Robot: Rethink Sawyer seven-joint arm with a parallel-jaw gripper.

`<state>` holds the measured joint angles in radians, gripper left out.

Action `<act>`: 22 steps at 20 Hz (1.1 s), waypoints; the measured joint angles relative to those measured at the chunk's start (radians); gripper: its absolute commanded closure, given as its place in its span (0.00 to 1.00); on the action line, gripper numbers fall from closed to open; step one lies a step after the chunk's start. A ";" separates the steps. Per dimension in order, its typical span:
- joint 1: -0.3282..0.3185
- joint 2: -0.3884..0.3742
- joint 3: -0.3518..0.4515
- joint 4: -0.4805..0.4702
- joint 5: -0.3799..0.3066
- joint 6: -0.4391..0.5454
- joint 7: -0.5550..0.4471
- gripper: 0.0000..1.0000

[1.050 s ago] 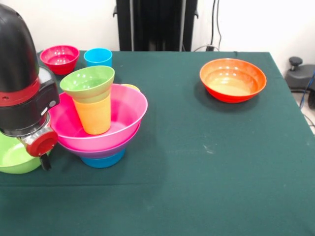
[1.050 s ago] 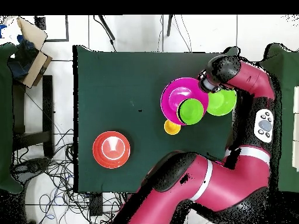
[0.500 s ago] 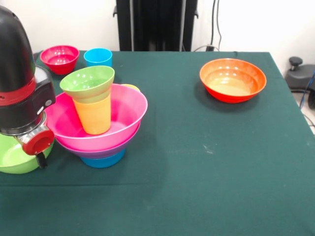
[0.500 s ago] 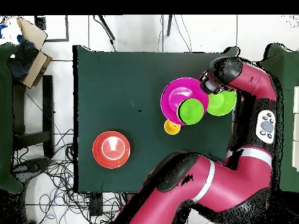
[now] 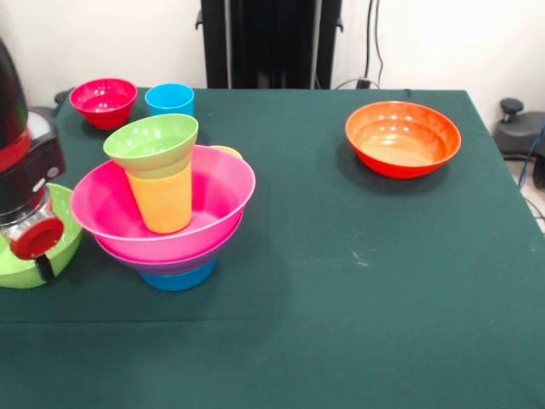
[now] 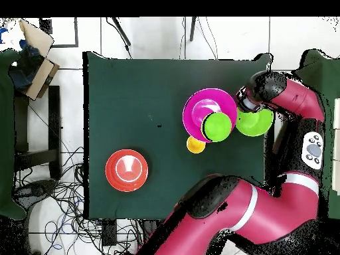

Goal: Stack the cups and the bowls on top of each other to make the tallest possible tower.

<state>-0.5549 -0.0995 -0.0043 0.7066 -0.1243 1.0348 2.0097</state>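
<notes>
Front view: the tower (image 5: pixel 166 213) sat left of centre on the green table (image 5: pixel 358 281). Mid blue bowl (image 5: pixel 179 277) at the bottom, a purple bowl (image 5: pixel 170 261) showing only as a thin rim above it, then the big pink bowl (image 5: pixel 209 200) nested on top. An orange-yellow cup (image 5: pixel 162 203) stood upright inside the pink bowl, with the small green bowl (image 5: pixel 152 142) seated on its mouth, tilted slightly. A sliver of the pale yellow cup (image 5: pixel 226 152) peeked over the pink rim from behind. Small red bowl (image 5: pixel 103 102) and sky blue cup (image 5: pixel 169 99) stood just beside each other at the far left corner, well apart from the tower. Orange bowl (image 5: pixel 402 138) sat alone on the right. Big lime green bowl (image 5: pixel 60 243) was at the left edge, just beside the tower, partly covered by the arm's wrist (image 5: pixel 25 183). A dark tip of the gripper (image 5: pixel 44 268) hung over that bowl's near rim. Fingers: cannot tell whether spread or pressed together.

Overhead view: the pink bowl and small green bowl (image 6: pixel 217 125) overlapped, the pale yellow cup (image 6: pixel 195 144) stood on the table touching the pink rim. Lime bowl (image 6: pixel 255 122) sat beside the tower at the table's edge, arm end over its rim. Orange bowl (image 6: pixel 127 170) was well apart. Red bowl and blue cup were hidden under the arm.
</notes>
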 measured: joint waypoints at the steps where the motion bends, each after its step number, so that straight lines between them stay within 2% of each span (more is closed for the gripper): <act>1: -0.003 0.001 0.000 0.000 0.000 -0.003 -0.002 0.00; 13: -0.034 0.053 0.010 -0.002 -0.008 -0.078 -0.028 0.00; 14: -0.034 0.059 0.014 -0.003 -0.007 -0.078 -0.028 1.00; 22: -0.036 0.031 0.011 -0.009 -0.011 -0.040 -0.028 1.00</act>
<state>-0.5904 -0.0688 0.0071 0.6977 -0.1355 0.9946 1.9813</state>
